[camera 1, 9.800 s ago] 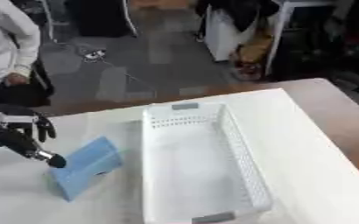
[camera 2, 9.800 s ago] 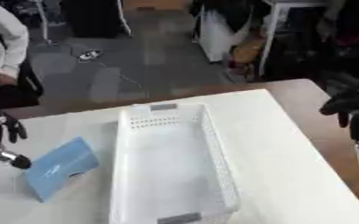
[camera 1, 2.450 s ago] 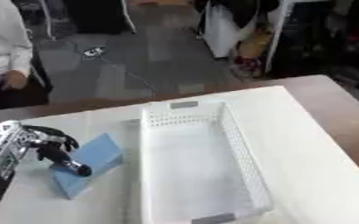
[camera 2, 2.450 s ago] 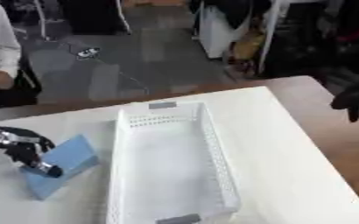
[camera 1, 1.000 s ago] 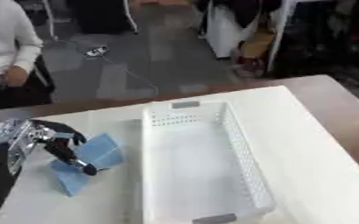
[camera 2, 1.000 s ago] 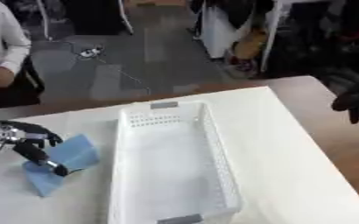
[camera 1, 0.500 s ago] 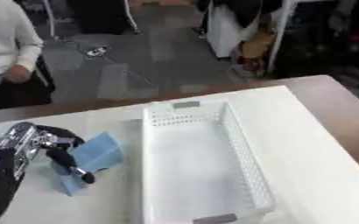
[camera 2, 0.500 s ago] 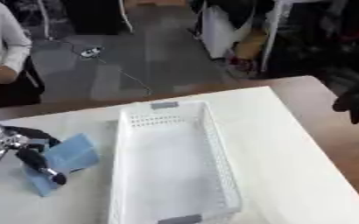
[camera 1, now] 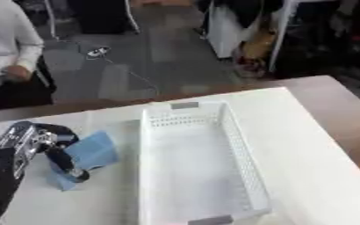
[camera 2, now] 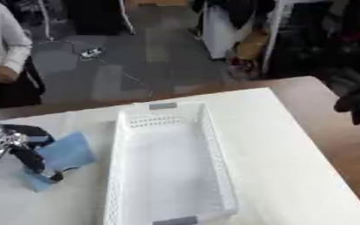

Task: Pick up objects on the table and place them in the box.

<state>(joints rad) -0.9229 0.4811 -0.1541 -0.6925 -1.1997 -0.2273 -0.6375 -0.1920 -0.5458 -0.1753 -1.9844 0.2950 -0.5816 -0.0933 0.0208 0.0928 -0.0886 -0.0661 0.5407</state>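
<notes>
We have the left robot hand curled around the blue block, tilted off the tabletop just left of the empty white box, ready to carry it over the rim.

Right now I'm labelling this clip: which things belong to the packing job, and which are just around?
Job:
- blue object
- white box, nothing visible inside
- left robot hand, curled on the blue object

Just around:
- right robot hand, idle at the right edge
- cable on the floor
</notes>
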